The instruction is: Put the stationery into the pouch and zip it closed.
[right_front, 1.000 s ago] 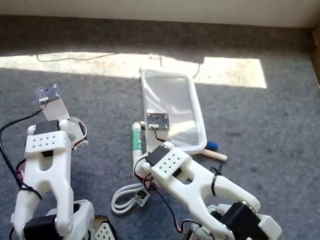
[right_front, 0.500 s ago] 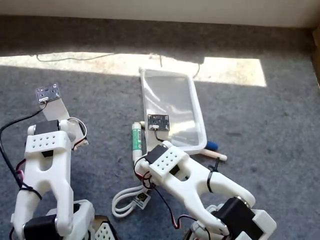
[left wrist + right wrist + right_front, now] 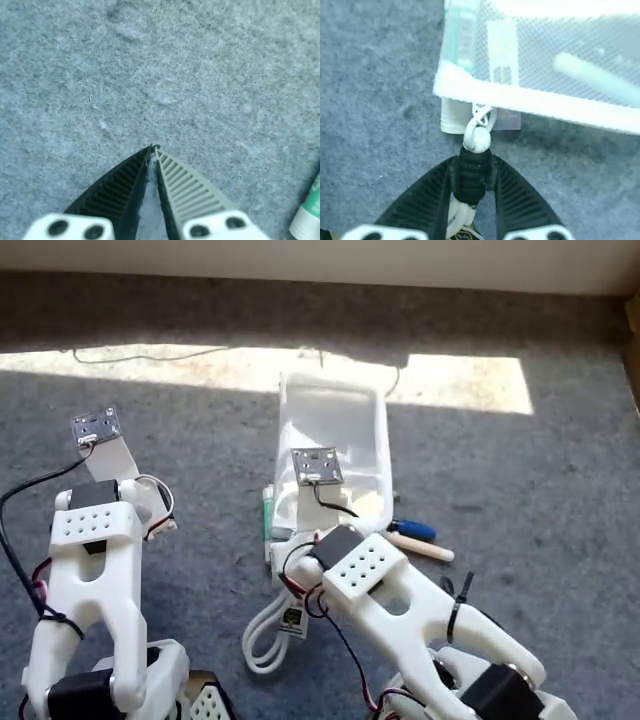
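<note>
Two claws over grey carpet (image 3: pixel 540 500), sunlit band (image 3: pixel 200 370) near pale wall (image 3: pixel 300 255): left claw (image 3: pixel 152 148) pinched shut above pile; right claw (image 3: pixel 472 162) clamped on pouch (image 3: pixel 335 425) cord (image 3: pixel 476 140).

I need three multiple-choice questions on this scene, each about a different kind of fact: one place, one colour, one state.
1. Where does the blue-capped pen lie? A on the carpet beside the pouch; B inside a drawer; C on a plate.
2. What colour is the pouch? A black; B white; C red.
3. In what state is the right pincer? A wide open; B shut on nothing; C shut on the pull cord.
Answers: 1 A, it lies outside the pouch's wall; 2 B, mesh and edging are white; 3 C, the cord's black sleeve sits clamped in it.
</note>
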Robot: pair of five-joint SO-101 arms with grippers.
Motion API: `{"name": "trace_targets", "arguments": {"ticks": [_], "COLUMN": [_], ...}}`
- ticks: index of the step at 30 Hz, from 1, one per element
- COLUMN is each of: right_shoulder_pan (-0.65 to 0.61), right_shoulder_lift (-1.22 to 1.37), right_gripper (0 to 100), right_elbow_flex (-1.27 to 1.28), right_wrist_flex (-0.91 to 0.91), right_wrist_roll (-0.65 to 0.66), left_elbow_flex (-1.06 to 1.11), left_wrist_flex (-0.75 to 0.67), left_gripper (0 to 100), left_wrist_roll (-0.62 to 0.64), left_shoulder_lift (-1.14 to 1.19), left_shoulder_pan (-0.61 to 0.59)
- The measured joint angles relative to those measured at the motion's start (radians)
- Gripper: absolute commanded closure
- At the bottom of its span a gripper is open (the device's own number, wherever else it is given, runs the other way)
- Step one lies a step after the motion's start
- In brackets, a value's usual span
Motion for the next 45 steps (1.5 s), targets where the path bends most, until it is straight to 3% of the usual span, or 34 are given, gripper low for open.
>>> {"name": "trace_targets", "arguments": {"ticks": [10,15,28,42,45], "right_shoulder_pan": [0.048,0.049,0.115,0.175,0.175], "right_shoulder_lift": [-0.183,-0.259,-0.273,-0.273,-0.273], "right_gripper": [99.3,99.3,99.3,99.3,99.3], "right_elbow_flex": [0.06,0.06,0.06,-0.098,-0.098], "right_wrist_flex": [0.0,0.0,0.0,-0.018,-0.023], "right_wrist_roll": [0.284,0.302,0.308,0.384,0.39], "left_elbow_flex": [0.0,-0.037,-0.089,-0.471,-0.519], "left_wrist_flex": [0.0,0.0,0.002,0.356,0.41], "left_gripper": [100,100,100,99,99], "left_wrist_roll": [0.0,-0.017,-0.284,-0.293,-0.359], "left_shoulder_lift": [0.0,0.0,0.0,0.0,0.0], "left_shoulder_pan": [0.0,0.0,0.058,0.098,0.126]}}
